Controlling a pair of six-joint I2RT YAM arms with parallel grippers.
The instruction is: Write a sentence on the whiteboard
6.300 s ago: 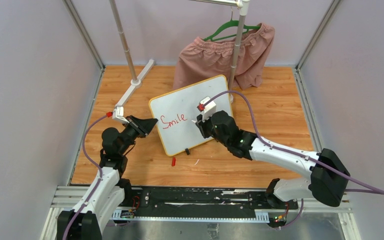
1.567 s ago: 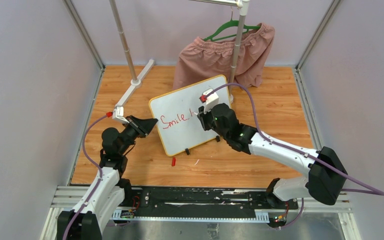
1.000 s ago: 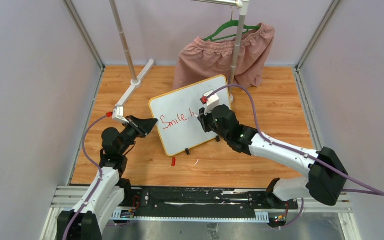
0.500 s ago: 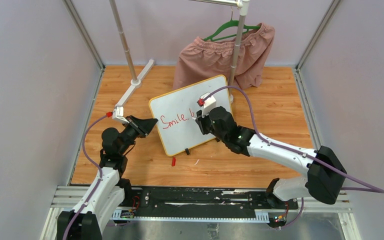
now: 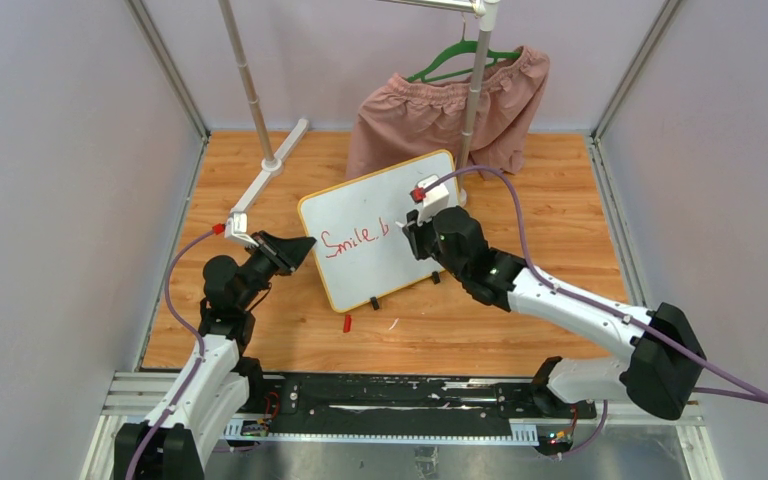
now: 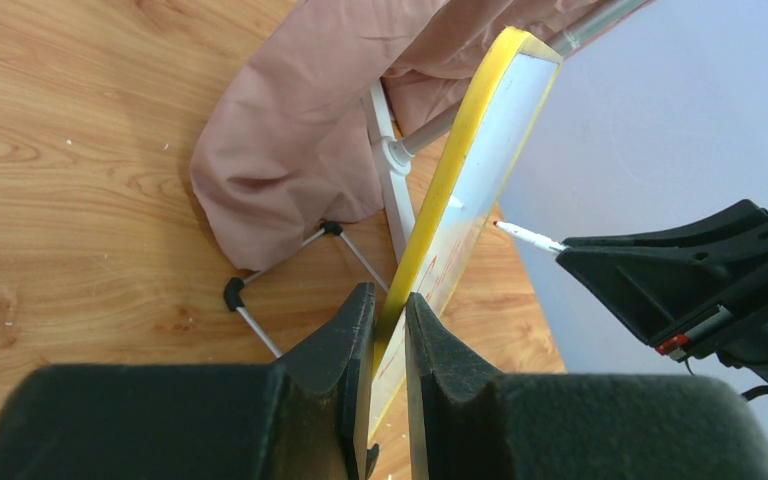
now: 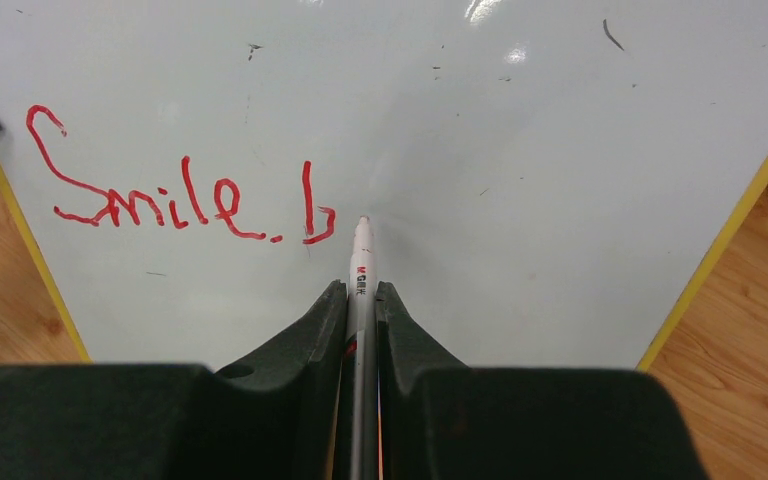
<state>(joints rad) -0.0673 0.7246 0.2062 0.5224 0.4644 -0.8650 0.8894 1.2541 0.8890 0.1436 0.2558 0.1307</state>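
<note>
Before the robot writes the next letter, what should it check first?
1. The left gripper is shut on the whiteboard rim: ok.
2. The right gripper is shut on the marker: ok.
3. The marker tip sits just right of the sentence, after "b": ok.
4. Blank board lies right of the tip for more letters: ok.
5. The tip touches the board: cannot tell.

Wooden table (image 5: 560,200) carries whiteboard (image 5: 370,272), rack foot (image 5: 271,172), red piece (image 5: 347,323).
</note>
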